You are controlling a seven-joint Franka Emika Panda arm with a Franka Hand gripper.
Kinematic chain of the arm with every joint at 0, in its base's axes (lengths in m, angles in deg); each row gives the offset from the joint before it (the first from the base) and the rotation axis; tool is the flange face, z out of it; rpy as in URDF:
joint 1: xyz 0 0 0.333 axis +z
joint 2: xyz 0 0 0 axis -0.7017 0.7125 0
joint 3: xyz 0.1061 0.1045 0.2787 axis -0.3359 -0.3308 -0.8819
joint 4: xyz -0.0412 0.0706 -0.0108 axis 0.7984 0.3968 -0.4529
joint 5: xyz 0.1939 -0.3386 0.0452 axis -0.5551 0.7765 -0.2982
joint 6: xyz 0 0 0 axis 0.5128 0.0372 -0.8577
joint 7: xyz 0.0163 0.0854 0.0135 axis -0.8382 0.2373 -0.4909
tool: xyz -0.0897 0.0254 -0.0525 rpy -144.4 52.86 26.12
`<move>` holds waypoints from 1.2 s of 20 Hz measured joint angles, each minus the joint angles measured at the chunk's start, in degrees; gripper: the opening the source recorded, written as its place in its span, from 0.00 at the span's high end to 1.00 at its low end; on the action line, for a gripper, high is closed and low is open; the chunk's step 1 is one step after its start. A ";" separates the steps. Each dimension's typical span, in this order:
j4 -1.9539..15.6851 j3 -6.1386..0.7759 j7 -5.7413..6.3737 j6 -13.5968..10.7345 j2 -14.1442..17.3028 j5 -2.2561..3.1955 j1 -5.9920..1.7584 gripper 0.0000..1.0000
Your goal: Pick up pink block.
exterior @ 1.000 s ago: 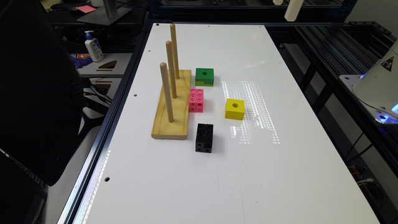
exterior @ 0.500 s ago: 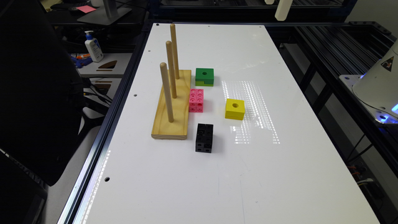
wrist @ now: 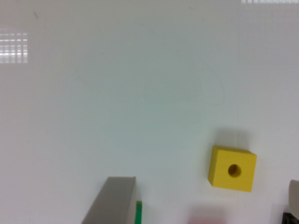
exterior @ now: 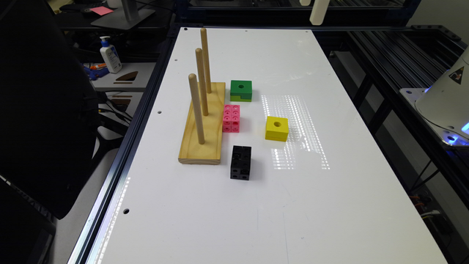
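Jaws hang spread wide above the counter point(exterior: 256, 220), likely readied to straddle the pink block point(exterior: 231, 118), not yet touched.

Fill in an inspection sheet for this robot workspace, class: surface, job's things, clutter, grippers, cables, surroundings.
Surface: white table, flat, with glare patches.
Job's things: pink block lies flat beside the wooden peg base, on the exterior view's right of it; not held.
Clutter: green block, yellow block and black block, all apart from the pink one.
Grippers: gripper high over the table's far end; two fingers set wide apart, nothing between them.
Cables: some by the frame.
Surroundings: lotion bottle on a side shelf.
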 joint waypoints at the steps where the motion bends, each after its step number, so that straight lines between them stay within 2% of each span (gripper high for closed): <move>1: 0.25 0.00 0.00 0.00 0.33 0.00 0.00 0.00; 9: 1.23 -0.14 0.03 0.05 0.96 -0.02 0.00 0.00; 20: 6.00 -0.34 0.11 0.12 6.05 -0.09 0.03 0.00; 24: 7.98 -1.18 0.82 0.12 8.12 -0.19 0.04 0.00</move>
